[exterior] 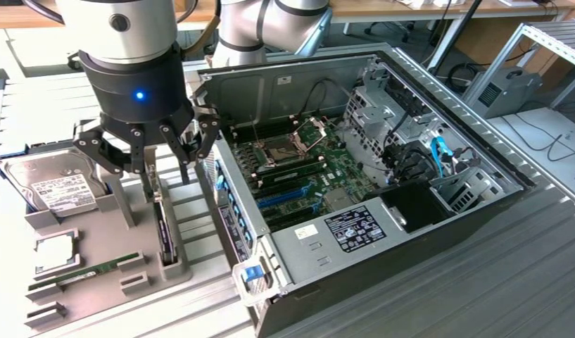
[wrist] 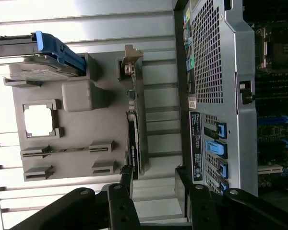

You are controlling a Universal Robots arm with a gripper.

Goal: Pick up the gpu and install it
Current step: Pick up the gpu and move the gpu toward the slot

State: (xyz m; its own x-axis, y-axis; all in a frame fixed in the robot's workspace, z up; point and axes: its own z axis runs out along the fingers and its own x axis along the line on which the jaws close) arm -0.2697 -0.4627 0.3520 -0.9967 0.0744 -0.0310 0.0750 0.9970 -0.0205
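Hand [exterior: 160, 174] released, empty, over gpu [exterior: 163, 236] standing on edge in gray tray [exterior: 98, 243] slot; hard drive [exterior: 57, 189] alongside.

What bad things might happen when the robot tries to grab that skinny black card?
1. The gpu stands on its thin edge in the grey holder. If the open fingers close off-centre, it may tip or slip.
2. The computer case sits right beside the card, so a finger might bump its wall on the way down.
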